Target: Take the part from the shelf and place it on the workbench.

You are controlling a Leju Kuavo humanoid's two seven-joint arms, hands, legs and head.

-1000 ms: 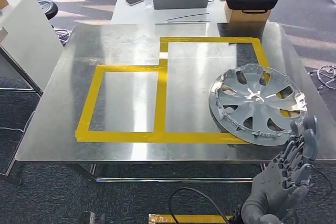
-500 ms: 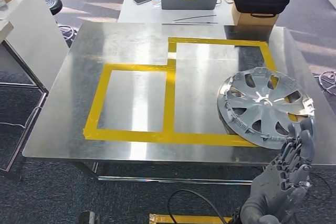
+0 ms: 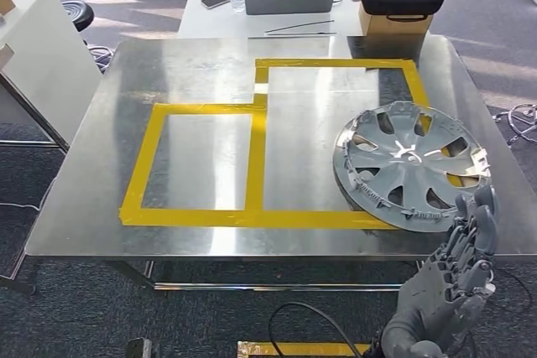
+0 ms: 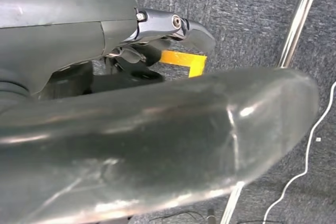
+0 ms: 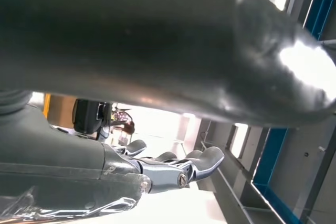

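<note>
Steel covers the bench (image 3: 190, 64), marked with yellow tape rectangles (image 3: 257, 165), and the grey wheel cover (image 3: 410, 165) lies flat at about four o'clock on it, across the tape. Below it, off the near edge, the right hand (image 3: 456, 278) holds nothing, fingers apart. Whether the left hand (image 4: 170, 24) is open or closed cannot be told.
</note>
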